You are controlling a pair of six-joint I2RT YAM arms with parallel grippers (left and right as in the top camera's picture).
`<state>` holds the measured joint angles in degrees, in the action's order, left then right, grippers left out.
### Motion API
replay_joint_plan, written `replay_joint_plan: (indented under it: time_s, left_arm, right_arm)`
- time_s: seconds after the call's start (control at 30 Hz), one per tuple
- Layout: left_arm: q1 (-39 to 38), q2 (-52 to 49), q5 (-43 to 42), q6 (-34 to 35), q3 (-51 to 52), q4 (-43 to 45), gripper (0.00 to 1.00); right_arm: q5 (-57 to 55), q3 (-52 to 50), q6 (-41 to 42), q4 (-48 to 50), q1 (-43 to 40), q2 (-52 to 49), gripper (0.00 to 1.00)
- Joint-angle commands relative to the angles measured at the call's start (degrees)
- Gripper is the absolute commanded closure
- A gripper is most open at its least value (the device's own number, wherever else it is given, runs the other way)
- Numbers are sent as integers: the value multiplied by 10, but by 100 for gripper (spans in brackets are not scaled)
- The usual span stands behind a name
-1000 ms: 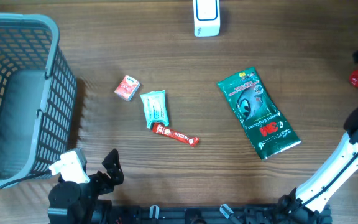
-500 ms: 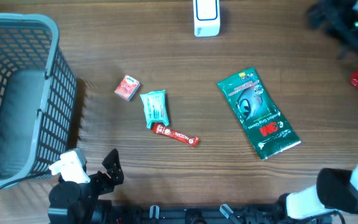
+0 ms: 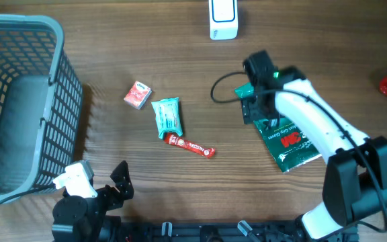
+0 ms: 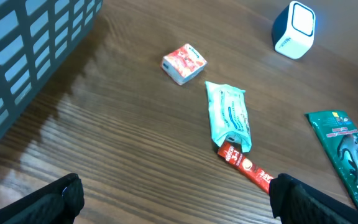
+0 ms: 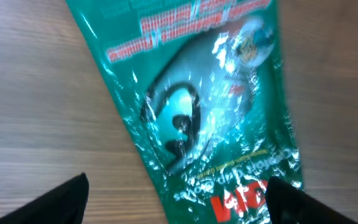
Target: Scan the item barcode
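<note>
Lying flat right of the desk's (image 3: 180,74) middle, the green packet (image 3: 284,131) shows its printed face, barcode likely underneath. Right tool (image 3: 252,102) hovers over its far end, fingers spread, pinching nothing, lined up to lift it. Scanner (image 3: 223,19) stands at the far edge; left tool (image 4: 178,200) waits spread by the near edge.

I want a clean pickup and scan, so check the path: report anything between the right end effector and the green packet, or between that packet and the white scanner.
Nothing visible blocks either. The right end effector hovers over the green packet. Only bare table and the arm's own cable loop lie between packet and white scanner.
</note>
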<state>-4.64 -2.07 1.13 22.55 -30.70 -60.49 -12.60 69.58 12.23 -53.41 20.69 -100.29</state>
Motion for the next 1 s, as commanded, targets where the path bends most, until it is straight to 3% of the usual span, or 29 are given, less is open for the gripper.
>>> replay_joint_plan:
  time_s: [0.0,0.07,0.13,0.27,0.3,0.33,0.37,0.43,0.53,0.7,0.83,0.97]
  left_arm:
    - [4,0,-2,-11,1,1,0]
    - [4,0,-2,-11,1,1,0]
    - [4,0,-2,-11,1,1,0]
    - [4,0,-2,-11,1,1,0]
    - [4,0,-2,-11,1,1,0]
    - [4,0,-2,-11,1,1,0]
    - [4,0,-2,-11,1,1,0]
    - [4,0,-2,-11,1,1,0]
    - [4,0,-2,-11,1,1,0]
    - [4,0,-2,-11,1,1,0]
    - [4,0,-2,-11,1,1,0]
    - [4,0,-2,-11,1,1,0]
  right_arm:
    - [-9,-94,-40,98,-1,3,14]
    - [15,-130,-75,158,-1,3,11]
    - [37,-172,-94,219,-1,3,1]
    - [37,-216,-95,261,-1,0,1]
    - [37,-220,-95,262,-1,-5,5]
    - [37,-221,-95,258,-2,-12,18]
    - [37,-221,-95,252,-3,-18,55]
    - [37,-221,-83,241,-7,-29,95]
    - [98,-220,-77,239,-7,-34,96]
    - [435,-136,-78,211,-7,-27,96]
    - [728,-47,-123,158,-7,-15,96]
    - [969,-28,-170,158,-7,1,96]
